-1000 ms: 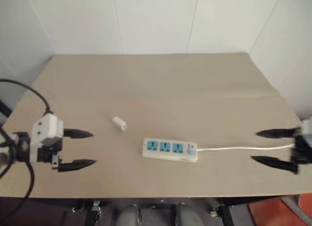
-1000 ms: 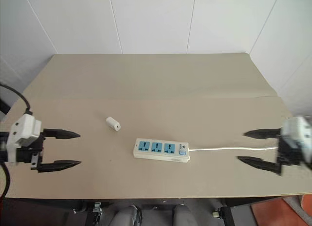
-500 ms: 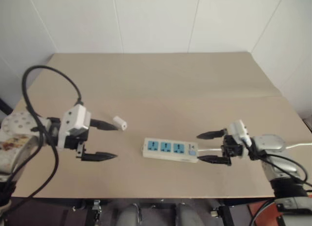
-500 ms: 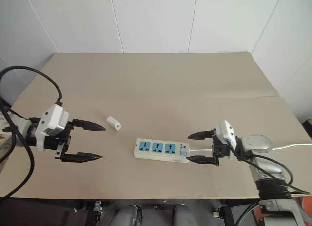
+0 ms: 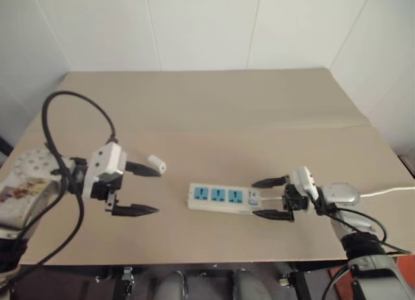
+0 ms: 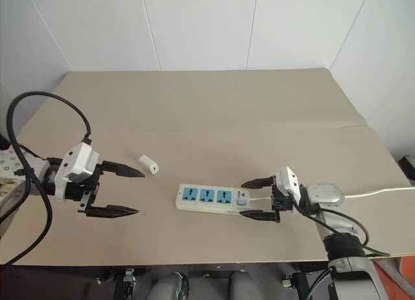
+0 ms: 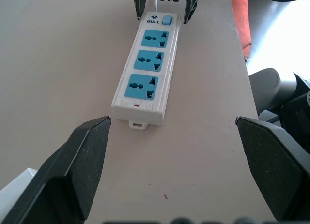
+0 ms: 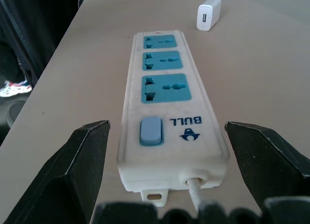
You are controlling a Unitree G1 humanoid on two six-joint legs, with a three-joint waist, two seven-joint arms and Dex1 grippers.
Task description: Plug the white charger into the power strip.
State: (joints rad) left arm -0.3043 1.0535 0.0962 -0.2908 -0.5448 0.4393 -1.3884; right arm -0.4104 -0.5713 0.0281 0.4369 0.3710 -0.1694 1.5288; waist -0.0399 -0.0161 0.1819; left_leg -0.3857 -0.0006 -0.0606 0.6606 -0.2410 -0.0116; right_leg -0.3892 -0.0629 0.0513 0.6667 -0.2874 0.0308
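Right claw moved in straddling one power strip; one white charger lies apart

place: plain test room | signs: bare beige table, white panelled walls

We are looking down on a plain tan table standing against white panelled walls, and soft even light is falling across its matte top.
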